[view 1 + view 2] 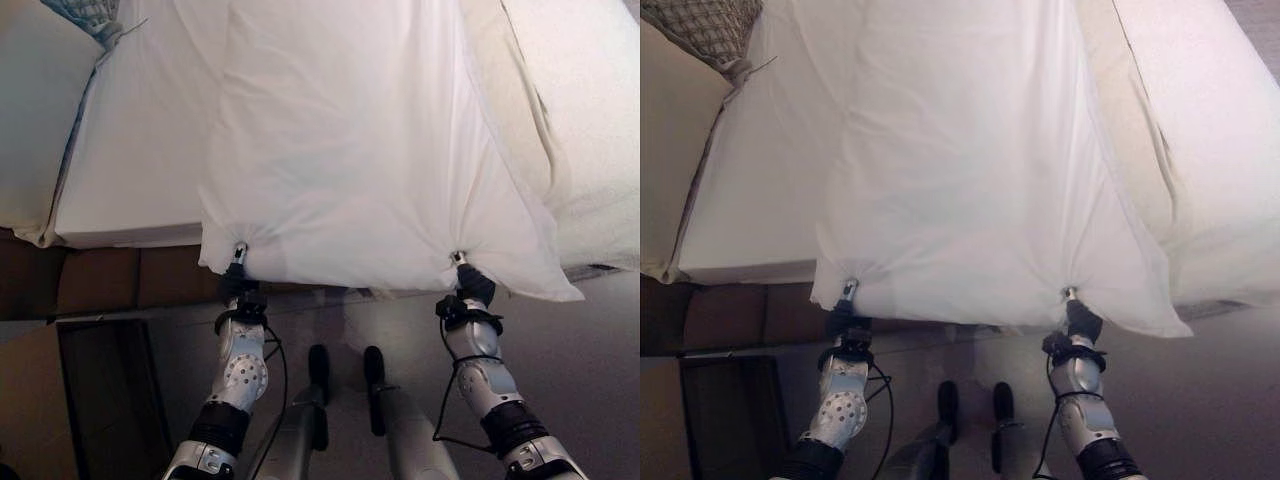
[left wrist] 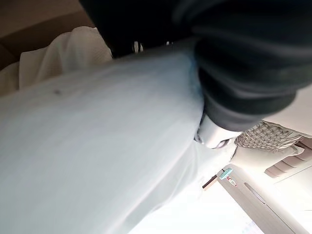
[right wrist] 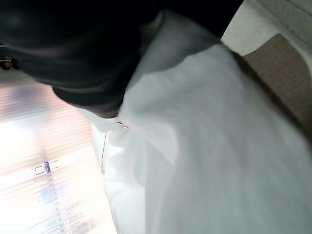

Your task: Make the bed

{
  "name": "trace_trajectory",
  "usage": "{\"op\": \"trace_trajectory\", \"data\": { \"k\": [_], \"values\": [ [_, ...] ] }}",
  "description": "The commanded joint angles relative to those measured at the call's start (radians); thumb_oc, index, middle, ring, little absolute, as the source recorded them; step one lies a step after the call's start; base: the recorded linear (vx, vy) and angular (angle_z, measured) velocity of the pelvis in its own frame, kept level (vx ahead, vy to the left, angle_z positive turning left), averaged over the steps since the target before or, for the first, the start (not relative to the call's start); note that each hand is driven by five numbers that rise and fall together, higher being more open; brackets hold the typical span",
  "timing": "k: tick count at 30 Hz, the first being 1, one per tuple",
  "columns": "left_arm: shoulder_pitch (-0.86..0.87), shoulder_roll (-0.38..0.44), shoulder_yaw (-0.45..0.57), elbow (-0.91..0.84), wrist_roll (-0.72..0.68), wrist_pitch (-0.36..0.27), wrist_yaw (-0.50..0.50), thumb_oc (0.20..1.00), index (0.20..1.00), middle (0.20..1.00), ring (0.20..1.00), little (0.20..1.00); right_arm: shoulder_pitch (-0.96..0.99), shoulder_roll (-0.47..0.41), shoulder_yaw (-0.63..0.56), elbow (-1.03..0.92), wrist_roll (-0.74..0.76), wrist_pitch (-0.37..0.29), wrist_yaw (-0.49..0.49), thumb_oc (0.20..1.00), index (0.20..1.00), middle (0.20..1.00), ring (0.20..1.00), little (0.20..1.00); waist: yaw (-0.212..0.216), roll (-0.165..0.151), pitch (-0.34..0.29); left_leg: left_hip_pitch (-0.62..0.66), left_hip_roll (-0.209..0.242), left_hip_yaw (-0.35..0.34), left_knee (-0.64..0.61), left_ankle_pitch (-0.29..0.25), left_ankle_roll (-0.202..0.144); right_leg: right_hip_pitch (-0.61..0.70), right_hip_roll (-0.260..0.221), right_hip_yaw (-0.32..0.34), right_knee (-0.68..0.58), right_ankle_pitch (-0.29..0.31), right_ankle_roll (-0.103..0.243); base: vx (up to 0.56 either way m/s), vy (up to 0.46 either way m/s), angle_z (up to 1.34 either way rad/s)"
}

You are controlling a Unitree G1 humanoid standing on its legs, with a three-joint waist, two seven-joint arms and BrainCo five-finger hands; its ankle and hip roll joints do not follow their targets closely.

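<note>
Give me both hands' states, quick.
Left hand: shut on the near edge of the white sheet, pinching a gathered bunch.
Right hand: shut on the same edge further along.

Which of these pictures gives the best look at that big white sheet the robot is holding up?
The left eye view: the white sheet spreads across the bed, pinched at its near edge by the left robot hand and the right robot hand. The right eye view shows much the same. Both wrist views show just close-up folds of it.
</note>
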Motion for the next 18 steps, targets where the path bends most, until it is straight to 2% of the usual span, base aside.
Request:
{"op": "trace_trajectory", "data": {
  "k": [1, 2, 3, 4, 5, 6, 7, 8, 9, 10, 11, 12, 13, 15, 17, 18],
  "values": [
    [0.027, -0.003, 0.038, -0.069, 0.070, -0.065, 0.003, 0.200, 0.200, 0.200, 0.200, 0.200, 0.067, -0.077, -0.032, -0.058, -0.073, -0.043, -0.017, 0.200, 0.200, 0.200, 0.200, 0.200, 0.000, 0.038, 0.000, -0.086, -0.064, 0.040, 0.111, 0.007, -0.109, 0.034, 0.068, -0.028, -0.207, 0.162, 0.022, -0.09, -0.102, 0.07],
    [0.018, -0.009, 0.029, -0.062, 0.070, -0.066, 0.005, 0.200, 0.200, 0.200, 0.200, 0.200, 0.074, -0.090, -0.042, -0.056, -0.074, -0.046, -0.017, 0.200, 0.200, 0.200, 0.200, 0.200, -0.003, 0.039, 0.017, -0.133, -0.050, 0.062, 0.195, 0.045, -0.157, 0.044, 0.061, -0.035, -0.208, 0.161, 0.012, -0.10, -0.125, 0.29],
    [0.015, -0.015, 0.031, -0.055, 0.069, -0.071, 0.010, 0.200, 0.200, 0.200, 0.200, 0.200, 0.076, -0.094, -0.047, -0.048, -0.069, -0.045, -0.015, 0.200, 0.200, 0.200, 0.200, 0.200, 0.002, 0.040, 0.023, -0.152, -0.054, 0.047, 0.237, 0.051, -0.174, 0.046, 0.062, -0.040, -0.204, 0.160, 0.004, -0.08, -0.108, 0.45],
    [0.014, -0.023, 0.040, -0.051, 0.054, -0.081, 0.016, 0.200, 0.200, 0.200, 0.200, 0.200, 0.073, -0.094, -0.044, -0.037, -0.057, -0.047, -0.008, 0.200, 0.200, 0.200, 0.200, 0.200, 0.007, 0.031, 0.022, -0.155, -0.064, 0.014, 0.253, 0.031, -0.167, 0.046, 0.058, -0.036, -0.204, 0.164, 0.002, -0.04, -0.071, 0.48],
    [0.012, -0.029, 0.049, -0.047, 0.053, -0.085, 0.030, 0.200, 0.200, 0.200, 0.200, 0.200, 0.074, -0.093, -0.041, -0.028, -0.052, -0.050, -0.008, 0.200, 0.200, 0.200, 0.200, 0.200, 0.001, 0.027, 0.017, -0.146, -0.041, 0.029, 0.243, 0.007, -0.146, 0.044, 0.050, -0.040, -0.203, 0.164, 0.002, -0.03, -0.062, 0.21],
    [0.014, -0.036, 0.061, -0.048, 0.047, -0.092, 0.044, 0.200, 0.200, 0.200, 0.200, 0.200, 0.076, -0.089, -0.041, -0.021, -0.044, -0.056, -0.009, 0.200, 0.200, 0.200, 0.200, 0.200, -0.004, 0.019, 0.015, -0.132, 0.001, 0.045, 0.233, -0.028, -0.118, 0.042, 0.038, -0.039, -0.200, 0.160, 0.004, -0.02, -0.036, 0.10],
    [0.014, -0.043, 0.078, -0.044, 0.036, -0.111, 0.070, 0.200, 0.200, 0.200, 0.200, 0.200, 0.072, -0.085, -0.032, 0.000, -0.037, -0.056, -0.005, 0.200, 0.200, 0.200, 0.200, 0.200, 0.002, 0.007, 0.011, -0.125, 0.042, 0.008, 0.196, -0.030, -0.105, 0.033, 0.030, -0.032, -0.199, 0.155, 0.005, -0.01, -0.009, 0.12],
    [0.014, -0.042, 0.078, -0.044, 0.036, -0.111, 0.070, 0.200, 0.200, 0.200, 0.200, 0.200, 0.071, -0.085, -0.032, 0.001, -0.036, -0.056, -0.004, 0.200, 0.200, 0.200, 0.200, 0.200, 0.001, 0.006, 0.009, -0.127, 0.041, 0.008, 0.193, -0.027, -0.105, 0.031, 0.029, -0.032, -0.200, 0.157, 0.005, 0.01, 0.062, 0.22],
    [0.015, -0.042, 0.097, -0.037, 0.067, -0.130, 0.128, 0.200, 0.200, 0.200, 0.200, 0.200, 0.069, -0.083, -0.021, 0.033, -0.020, -0.060, 0.001, 0.200, 0.200, 0.200, 0.200, 0.200, 0.015, -0.004, 0.008, -0.105, 0.088, -0.091, 0.089, 0.011, -0.100, 0.009, 0.022, -0.018, -0.183, 0.149, 0.006, 0.01, 0.081, 0.17],
    [0.010, -0.043, 0.110, -0.022, 0.079, -0.136, 0.161, 0.200, 0.200, 0.200, 0.200, 0.200, 0.066, -0.076, -0.018, 0.050, -0.005, -0.063, -0.003, 0.200, 0.200, 0.200, 0.200, 0.200, 0.016, -0.007, 0.008, -0.095, 0.129, -0.128, 0.024, 0.054, -0.105, -0.012, 0.018, -0.017, -0.163, 0.144, 0.005, 0.01, 0.141, 0.10],
    [0.003, -0.047, 0.118, -0.005, 0.086, -0.143, 0.190, 0.200, 0.200, 0.200, 0.200, 0.200, 0.062, -0.070, -0.020, 0.074, 0.000, -0.068, -0.014, 0.200, 0.200, 0.200, 0.200, 0.200, 0.017, -0.003, 0.012, -0.094, 0.178, -0.135, -0.031, 0.104, -0.123, -0.027, 0.013, -0.015, -0.142, 0.136, 0.007, 0.00, 0.172, 0.05],
    [-0.007, -0.047, 0.119, 0.018, 0.109, -0.143, 0.221, 0.200, 0.200, 0.200, 0.200, 0.200, 0.056, -0.068, -0.021, 0.105, -0.001, -0.069, -0.023, 0.200, 0.200, 0.200, 0.200, 0.200, 0.011, 0.001, 0.021, -0.076, 0.218, -0.100, -0.107, 0.135, -0.137, -0.035, -0.005, -0.020, -0.124, 0.120, 0.014, 0.01, 0.249, 0.15],
    [-0.019, -0.047, 0.114, 0.042, 0.122, -0.140, 0.235, 0.200, 0.200, 0.200, 0.200, 0.200, 0.049, -0.068, -0.017, 0.133, 0.000, -0.064, -0.020, 0.200, 0.200, 0.200, 0.200, 0.200, 0.012, 0.008, 0.019, -0.063, 0.235, -0.075, -0.121, 0.148, -0.145, -0.050, -0.017, -0.027, -0.120, 0.122, 0.021, 0.03, 0.311, 0.21],
    [-0.044, -0.050, 0.119, 0.087, 0.130, -0.155, 0.262, 0.200, 0.200, 0.200, 0.200, 0.200, 0.011, -0.056, 0.010, 0.183, 0.023, -0.061, -0.010, 0.200, 0.200, 0.200, 0.200, 0.200, 0.022, 0.020, 0.037, -0.038, 0.234, -0.087, -0.161, 0.135, -0.157, -0.095, -0.010, -0.017, -0.081, 0.128, 0.036, -0.03, 0.344, 0.19],
    [-0.079, -0.057, 0.102, 0.132, 0.126, -0.160, 0.276, 0.200, 0.200, 0.200, 0.200, 0.200, -0.026, -0.049, 0.021, 0.239, 0.051, -0.045, 0.018, 0.200, 0.200, 0.200, 0.200, 0.200, 0.026, 0.012, 0.053, -0.070, 0.210, -0.049, -0.122, 0.107, -0.161, -0.116, -0.041, -0.013, -0.094, 0.159, 0.061, -0.07, 0.277, -0.21],
    [-0.079, -0.057, 0.102, 0.132, 0.126, -0.160, 0.276, 0.200, 0.200, 0.200, 0.200, 0.200, -0.026, -0.049, 0.021, 0.239, 0.051, -0.045, 0.018, 0.200, 0.200, 0.200, 0.200, 0.200, 0.026, 0.012, 0.053, -0.070, 0.210, -0.049, -0.122, 0.107, -0.161, -0.116, -0.041, -0.013, -0.094, 0.159, 0.061, -0.01, 0.363, -0.34]
  ]
}}
